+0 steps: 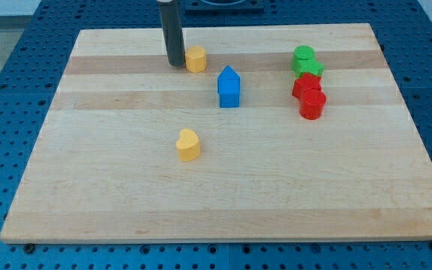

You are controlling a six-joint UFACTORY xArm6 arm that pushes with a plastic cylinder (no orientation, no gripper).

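Camera view: we are resting our tip seemingly against the yellow block, the two blue blocks nearby; no fingers exist.

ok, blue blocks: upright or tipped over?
Neither. The two blue blocks, a triangle and a square, lie flat on the board, touching, the triangle's point toward the back, apart from the other blocks.
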